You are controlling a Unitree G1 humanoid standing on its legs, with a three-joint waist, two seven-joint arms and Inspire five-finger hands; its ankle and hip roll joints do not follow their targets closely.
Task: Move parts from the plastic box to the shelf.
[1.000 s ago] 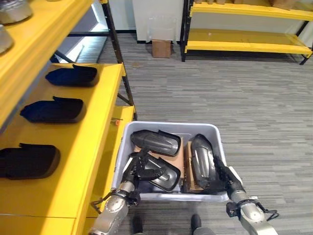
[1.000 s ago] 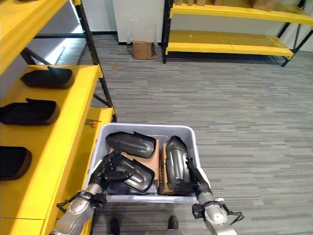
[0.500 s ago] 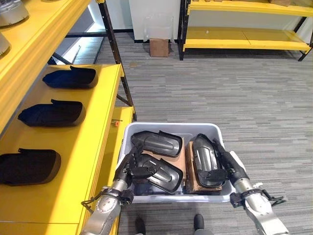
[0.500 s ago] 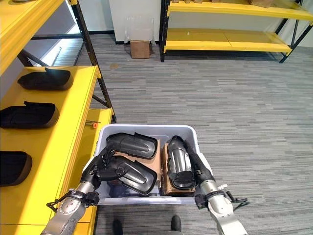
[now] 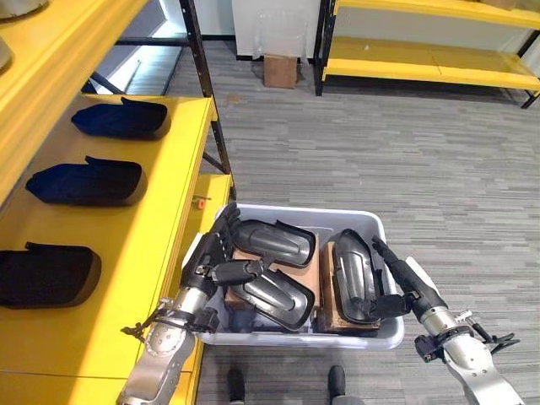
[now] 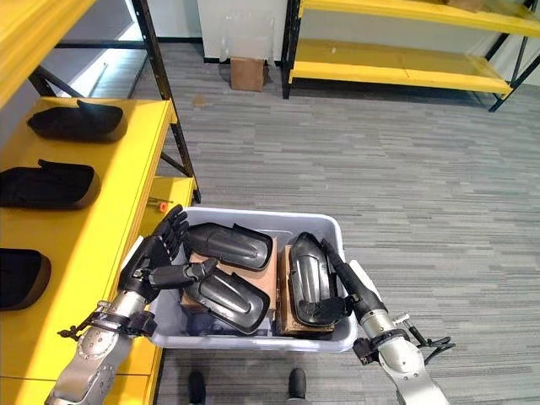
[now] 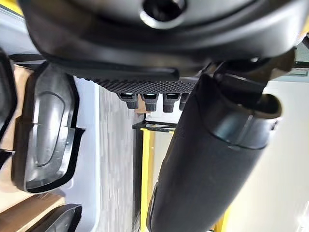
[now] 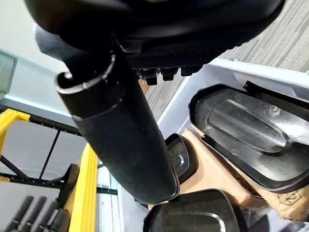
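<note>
A pale plastic box (image 5: 304,211) on the floor holds three black moulded parts: one at the back left (image 5: 274,241), one at the front left (image 5: 272,295), and one standing along the right side (image 5: 353,277). My left hand (image 5: 213,256) is open, its fingers spread over the box's left rim and its thumb held above the front left part. My right hand (image 5: 403,283) is open at the right rim, fingers straight beside the right part (image 8: 251,130), thumb held above its near end. Three more black parts (image 5: 84,180) lie on the yellow shelf (image 5: 160,219) to my left.
Brown cardboard (image 5: 325,270) lies under the parts in the box. The shelf's black post (image 5: 211,110) stands just behind the box. A small cardboard carton (image 5: 280,70) and a second yellow rack (image 5: 422,69) stand far off across grey carpet.
My left hand has risen from over the front left part and moved to the box's left rim. My right hand has straightened beside the right part. The camera has shifted.
</note>
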